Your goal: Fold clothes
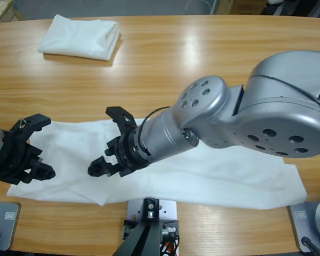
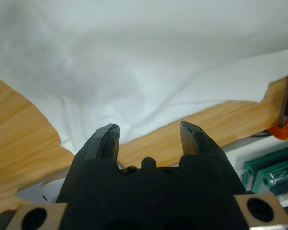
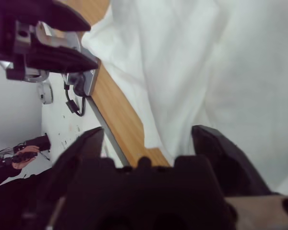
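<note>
While both grippers hovered with jaws apart and empty, the left gripper (image 1: 29,154) and right gripper (image 1: 113,144) were both over the left half of the spread T-shirt (image 1: 224,176) along the table's (image 1: 165,69) near edge, seemingly poised for a fold; a folded shirt (image 1: 81,36) lay far behind.

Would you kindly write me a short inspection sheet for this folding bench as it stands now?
Surface: long wooden table, bare wood around the cloth.
Job's things: one white shirt spread along the near edge; one folded shirt at the far left.
Clutter: nothing seen.
Grippers: left tool open at the spread shirt's left end; right tool open over its left half; neither holds cloth.
Cables: thin black cable at the right arm's wrist; black cable below the table edge.
Surroundings: pale floor.
</note>
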